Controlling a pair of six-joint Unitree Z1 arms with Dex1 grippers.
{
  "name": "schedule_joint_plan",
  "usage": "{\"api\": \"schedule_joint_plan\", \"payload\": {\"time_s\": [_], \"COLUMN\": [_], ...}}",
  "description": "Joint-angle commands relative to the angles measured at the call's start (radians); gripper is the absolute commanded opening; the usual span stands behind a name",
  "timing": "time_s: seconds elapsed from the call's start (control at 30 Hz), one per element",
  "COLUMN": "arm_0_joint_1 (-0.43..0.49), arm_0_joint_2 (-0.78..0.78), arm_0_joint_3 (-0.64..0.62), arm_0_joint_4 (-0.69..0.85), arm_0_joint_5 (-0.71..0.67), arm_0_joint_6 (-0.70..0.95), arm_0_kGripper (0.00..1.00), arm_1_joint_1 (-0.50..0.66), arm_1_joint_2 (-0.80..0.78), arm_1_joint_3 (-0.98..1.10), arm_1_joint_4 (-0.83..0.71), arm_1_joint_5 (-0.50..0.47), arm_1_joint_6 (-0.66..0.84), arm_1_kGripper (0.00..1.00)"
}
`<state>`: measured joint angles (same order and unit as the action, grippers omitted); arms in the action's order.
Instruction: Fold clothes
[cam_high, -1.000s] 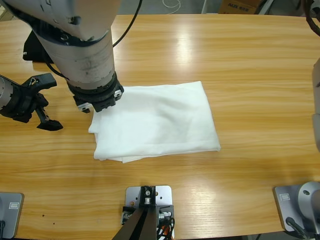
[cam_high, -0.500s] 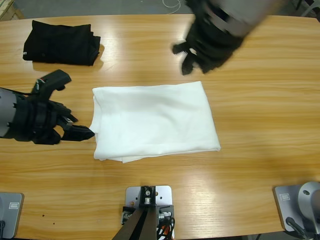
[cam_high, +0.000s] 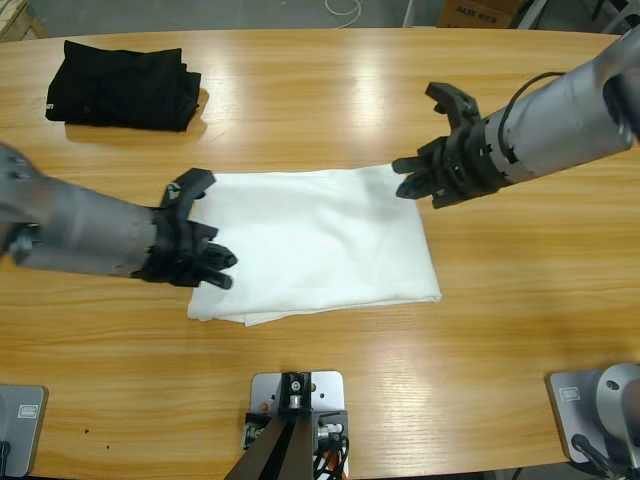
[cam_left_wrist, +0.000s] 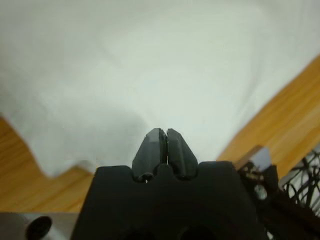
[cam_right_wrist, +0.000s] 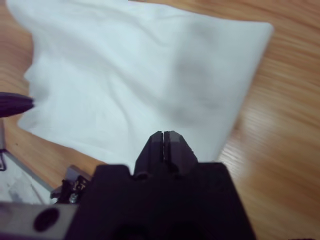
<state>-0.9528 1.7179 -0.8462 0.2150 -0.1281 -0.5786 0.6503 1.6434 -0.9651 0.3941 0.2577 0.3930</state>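
The folded white T-shirt (cam_high: 315, 245) lies mid-table. The left gripper (cam_high: 205, 262), jaws pressed together, hovers just over its left edge, its arm reaching in low from the left. The right gripper (cam_high: 418, 178), jaws together too, hangs over its upper right corner.

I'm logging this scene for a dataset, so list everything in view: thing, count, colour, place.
T-shirt: one, white, folded, lying at the table's middle.
Folded garment: one, black, at the far left corner of the table.
Table: one, light wood, under everything.
Box: one, brown, beyond the table's far edge.
Left gripper: one, black, jaws shut, at the shirt's left edge.
Right gripper: one, black, jaws shut, at the shirt's far right corner.
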Motion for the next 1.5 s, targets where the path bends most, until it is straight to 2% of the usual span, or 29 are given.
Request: {"api": "schedule_joint_plan", "payload": {"time_s": [0.03, 0.33, 0.6, 0.77, 0.87, 0.97, 1.03, 1.27, 1.37, 1.5], "arm_0_joint_1": [-0.05, -0.072, -0.097, -0.103, -0.102, -0.079, -0.054, 0.043, 0.075, 0.105], "arm_0_joint_2": [0.097, 0.104, 0.094, 0.029, -0.081, -0.221, -0.215, 0.094, 0.18, 0.22], "arm_0_joint_3": [0.021, 0.039, 0.145, 0.202, 0.214, 0.122, 0.04, -0.232, -0.276, -0.241], "arm_0_joint_4": [-0.043, -0.044, -0.045, -0.044, -0.034, 0.021, 0.044, 0.021, 0.016, 0.017], "arm_0_joint_5": [0.001, -0.004, -0.015, -0.012, -0.004, 0.051, 0.081, 0.096, 0.092, 0.104], "arm_0_joint_6": [-0.061, -0.092, -0.139, -0.151, -0.153, -0.15, -0.15, -0.156, -0.158, -0.165], "arm_0_kGripper": [0.0, 0.0, 0.0, 0.0, 0.0, 0.0, 0.0, 0.0, 0.0, 0.0], "arm_1_joint_1": [-0.071, -0.095, -0.166, -0.175, -0.175, -0.173, -0.173, -0.135, -0.124, -0.124], "arm_1_joint_2": [0.165, 0.324, 0.373, 0.387, 0.38, 0.354, 0.35, 0.307, 0.286, 0.277], "arm_1_joint_3": [0.04, 0.015, 0.006, 0.003, 0.003, 0.009, 0.016, 0.021, 0.029, 0.037], "arm_1_joint_4": [-0.148, -0.2, -0.221, -0.221, -0.219, -0.209, -0.209, -0.167, -0.155, -0.15], "arm_1_joint_5": [0.055, 0.043, 0.019, 0.02, 0.02, 0.019, 0.019, 0.018, 0.011, 0.01], "arm_1_joint_6": [-0.021, -0.046, -0.063, -0.069, -0.069, -0.069, -0.07, -0.065, -0.063, -0.063], "arm_1_kGripper": [0.0, 0.0, 0.0, 0.0, 0.0, 0.0, 0.0, 0.0, 0.0, 0.0]}}
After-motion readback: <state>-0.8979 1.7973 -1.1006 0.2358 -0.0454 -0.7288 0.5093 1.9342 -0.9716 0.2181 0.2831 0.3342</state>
